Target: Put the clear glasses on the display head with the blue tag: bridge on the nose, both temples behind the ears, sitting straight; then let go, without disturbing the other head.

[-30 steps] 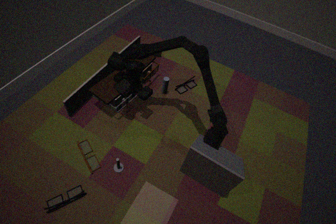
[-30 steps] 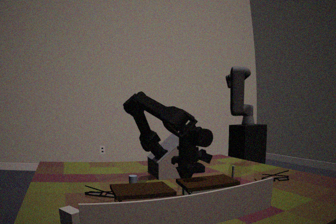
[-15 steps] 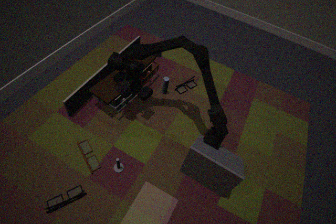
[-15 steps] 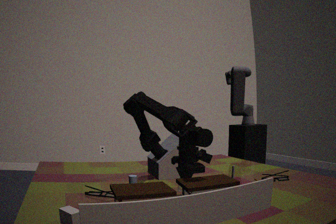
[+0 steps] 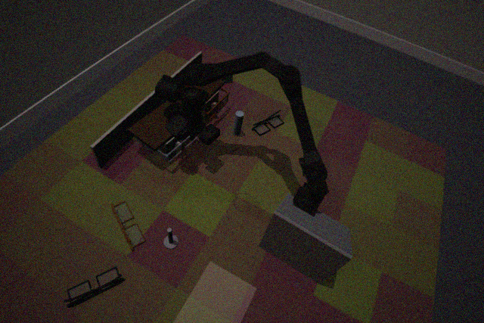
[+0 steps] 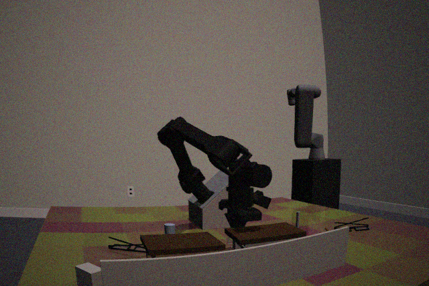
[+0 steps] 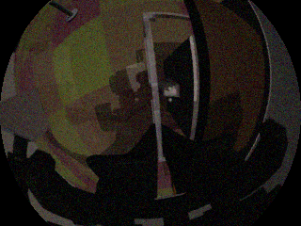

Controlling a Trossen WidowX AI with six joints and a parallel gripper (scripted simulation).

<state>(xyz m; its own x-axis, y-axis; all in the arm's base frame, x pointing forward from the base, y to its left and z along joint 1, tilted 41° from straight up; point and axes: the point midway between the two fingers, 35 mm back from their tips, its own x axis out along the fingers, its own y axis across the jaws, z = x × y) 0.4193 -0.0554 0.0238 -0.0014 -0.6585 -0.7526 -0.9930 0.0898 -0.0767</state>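
The clear glasses (image 5: 169,153) (image 7: 151,71) show as a pale frame at the front edge of the left head in the top view. My gripper (image 5: 193,133) (image 7: 156,126) is shut on their frame; in the exterior view its tips (image 6: 237,224) are behind that head's top. This head shows as a brown top (image 5: 150,128) (image 6: 265,232) (image 7: 235,61), with dark space under its edge. A small bright spot (image 7: 170,89) shows there between the pale bars. Contact with nose and ears is hidden. The other head (image 6: 181,241) bears an orange-brown frame (image 5: 225,94). No blue tag is readable.
A grey cylinder (image 5: 238,124) (image 6: 169,228) and dark glasses (image 5: 268,125) lie near the other head. A long low panel (image 5: 117,135) (image 6: 225,262) runs behind both heads. Orange glasses (image 5: 124,222), a small post (image 5: 170,237) and black glasses (image 5: 94,290) are farther left.
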